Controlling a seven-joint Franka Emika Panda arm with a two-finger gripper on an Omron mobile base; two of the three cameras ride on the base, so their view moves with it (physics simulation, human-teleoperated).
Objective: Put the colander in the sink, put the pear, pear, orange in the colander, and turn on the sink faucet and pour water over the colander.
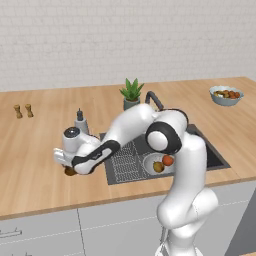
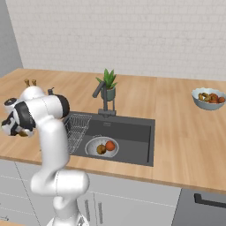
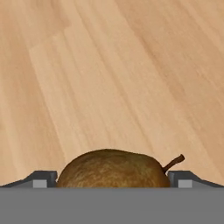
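A: How are the jaws standing?

B: The gripper (image 3: 112,179) is closed on a pear, one fingertip (image 3: 43,179) against each side. Both pads are pressing on it.

A: Where is that pear?

B: It is being held above the wooden counter (image 1: 35,150), left of the sink (image 1: 212,155) and beside the soap dispenser (image 1: 80,121). In the left base view it is peeking out under the hand as a brown lump.

A: What is it looking like?

B: Brownish-yellow, rough-skinned, with a short bent stem pointing right in the hand view.

A: And the containers?

B: The colander (image 2: 92,145) is sitting in the sink, holding the other pear (image 2: 101,149) and the orange (image 2: 110,145) side by side. A wire rack (image 2: 77,126) is occupying the basin's left part. A pale bowl (image 2: 208,104) of fruit is resting far right on the counter.

A: Room to move?

B: Bare wood is stretching ahead of the pear. The faucet (image 2: 102,95) and a potted plant (image 2: 108,86) are standing behind the sink.
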